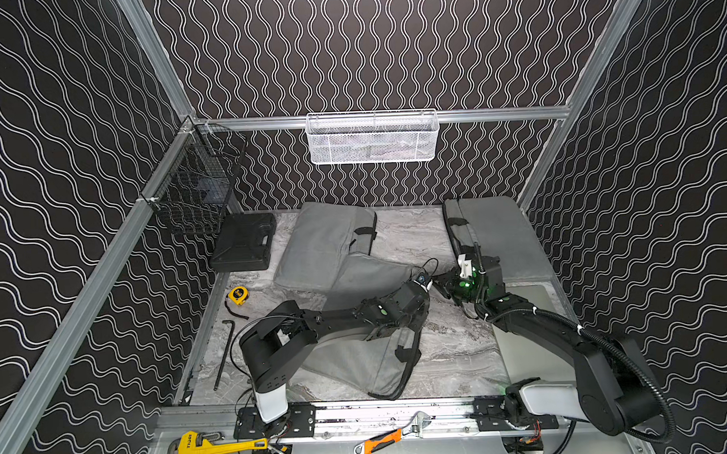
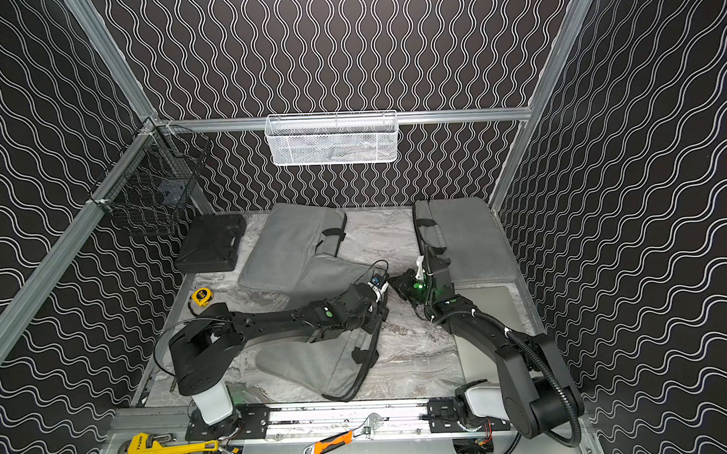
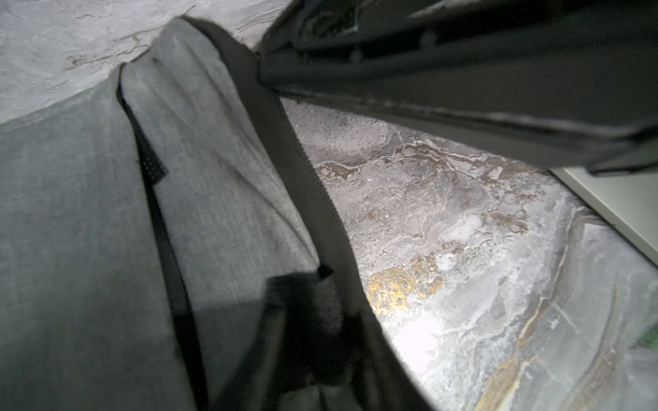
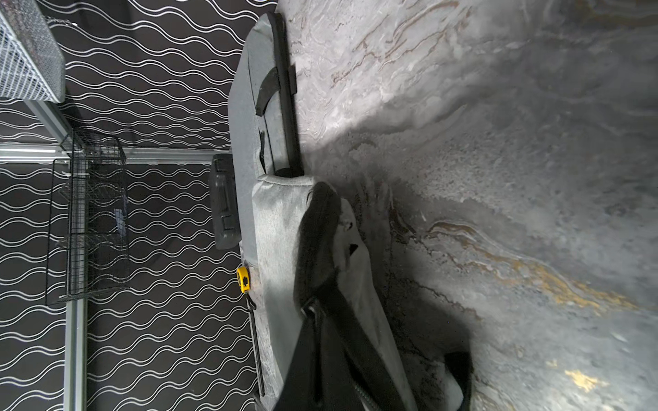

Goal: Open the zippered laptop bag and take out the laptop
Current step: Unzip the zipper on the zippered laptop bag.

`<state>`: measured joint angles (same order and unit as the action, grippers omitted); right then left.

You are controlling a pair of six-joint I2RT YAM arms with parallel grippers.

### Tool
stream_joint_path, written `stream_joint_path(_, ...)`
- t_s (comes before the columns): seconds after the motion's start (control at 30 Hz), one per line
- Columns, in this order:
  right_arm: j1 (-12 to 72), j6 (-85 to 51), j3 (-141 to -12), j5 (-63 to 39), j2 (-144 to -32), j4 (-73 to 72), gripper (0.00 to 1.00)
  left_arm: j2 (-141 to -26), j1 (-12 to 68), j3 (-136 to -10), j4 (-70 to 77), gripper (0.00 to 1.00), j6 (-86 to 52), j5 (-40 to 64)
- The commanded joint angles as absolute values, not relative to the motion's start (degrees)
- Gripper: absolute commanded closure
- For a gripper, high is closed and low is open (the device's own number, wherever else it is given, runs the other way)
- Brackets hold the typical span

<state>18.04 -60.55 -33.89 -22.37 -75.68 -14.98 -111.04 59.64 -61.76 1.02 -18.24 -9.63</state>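
A grey zippered laptop bag (image 1: 358,361) (image 2: 312,363) lies slanted at the front middle, partly under my left arm. Its far corner rises to where both grippers meet. My left gripper (image 1: 427,288) (image 2: 382,289) (image 3: 320,356) is closing on the bag's black zipper edge (image 3: 313,199), though its jaws are dark and blurred. My right gripper (image 1: 438,281) (image 2: 395,282) (image 4: 341,356) is shut at the same corner on the zipper band, where a small metal pull (image 4: 309,306) shows. A pale silver slab, apparently a laptop (image 1: 543,296) (image 2: 497,302) (image 3: 612,203), lies flat under my right arm.
A second grey bag (image 1: 325,242) lies at the back middle, a third (image 1: 495,231) at the back right. A black case (image 1: 244,242), a yellow tape measure (image 1: 238,296) and a hex key (image 1: 222,353) sit on the left. Wire baskets hang on the walls. Wrenches lie on the front rail.
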Motion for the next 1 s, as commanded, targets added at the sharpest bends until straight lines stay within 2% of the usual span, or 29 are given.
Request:
stream_joint_path(0.0, 18.2, -59.1, -35.0, -21.9, -75.6, -15.9, 1.00, -109.4, 59.6, -60.8, 4.4, 0.95, -16.3, -7.7)
stream_joint_path(0.03, 18.1, -58.8, -35.4, -21.7, -75.8, -15.7, 1.00, -108.8, 59.6, -60.6, 4.0, 1.00, -15.7, -7.6)
stream_joint_path(0.67, 14.7, -53.1, -47.5, -16.9, -85.1, -11.6, 1.00, -101.3, 62.1, -53.1, 3.4, 1.00, -4.1, -2.9)
stream_joint_path(0.97, 12.0, -51.4, -48.0, -16.9, -85.9, -10.6, 1.00, -99.2, 62.8, -50.2, 3.5, 1.00, 0.4, -3.9)
